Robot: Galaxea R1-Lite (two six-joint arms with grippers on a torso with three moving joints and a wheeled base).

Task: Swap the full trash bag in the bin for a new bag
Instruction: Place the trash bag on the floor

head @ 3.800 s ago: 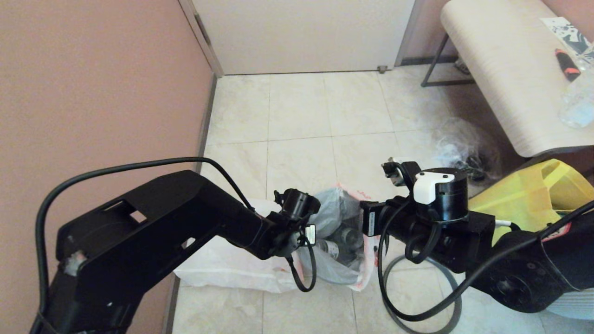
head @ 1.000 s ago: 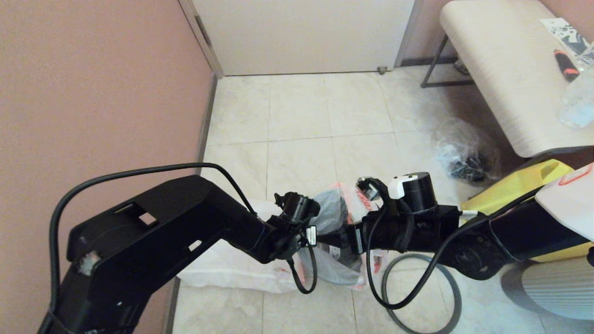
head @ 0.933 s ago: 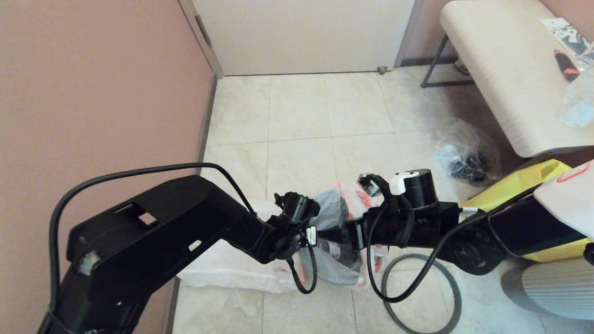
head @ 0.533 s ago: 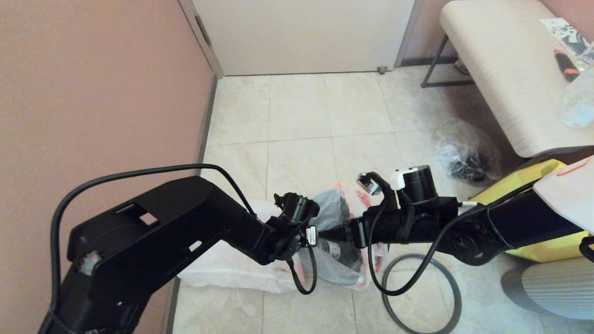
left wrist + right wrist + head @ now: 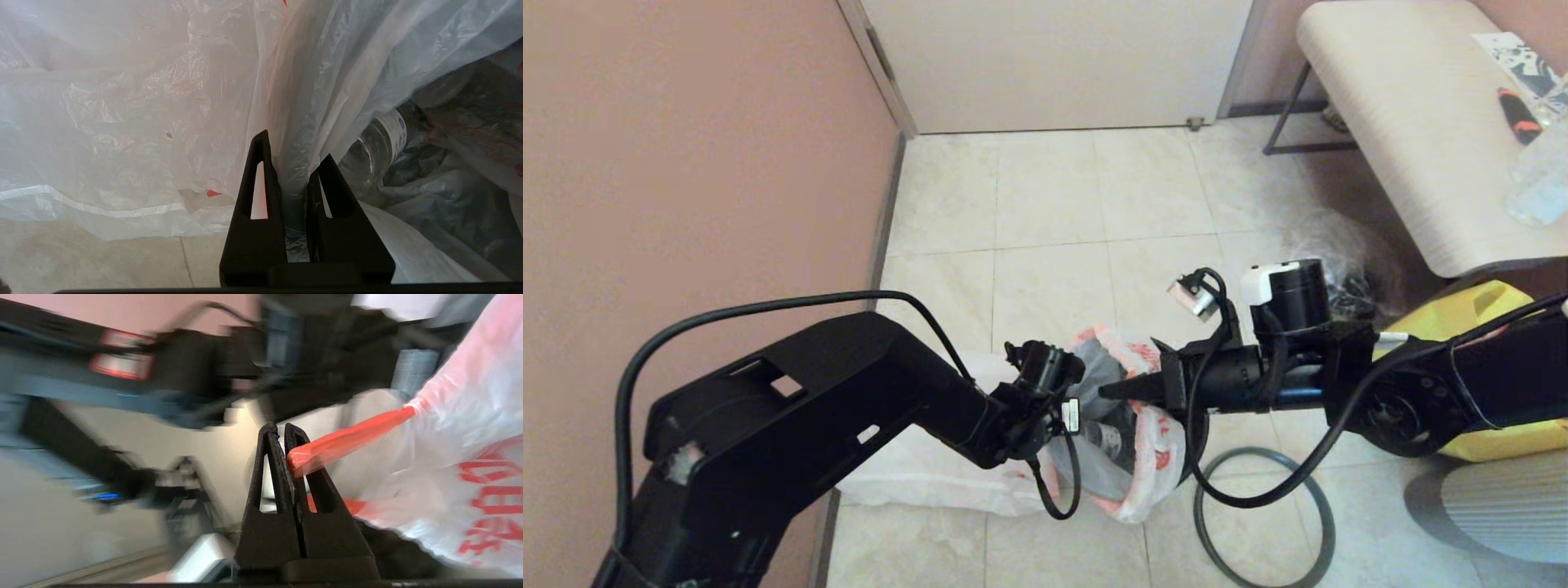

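The full trash bag [image 5: 1135, 457], translucent white with red lettering and dark bottles inside, still sits in the bin between both grippers just left of the bin's grey hoop [image 5: 1330, 523]. My left gripper [image 5: 1072, 429] [image 5: 294, 145] is shut on a bunched fold of the bag's near edge [image 5: 292, 183]. A bottle [image 5: 380, 143] shows beside the fold. My right gripper [image 5: 1104, 391] [image 5: 280, 426] is shut on the bag's orange-red handle [image 5: 351, 435], which is pulled taut. The new bag [image 5: 923, 478] lies flat on the floor under my left arm.
A pink wall [image 5: 686, 163] runs close on the left. A yellow tote [image 5: 1478, 314] and a clear bag of black things [image 5: 1347, 273] sit to the right, below a pale bench [image 5: 1405, 122]. Bare tiles [image 5: 1054, 245] stretch ahead to the door.
My right gripper has risen and pulled back to the right with the handle in it. The bag's right side has lifted and stretched. My left arm has barely moved.
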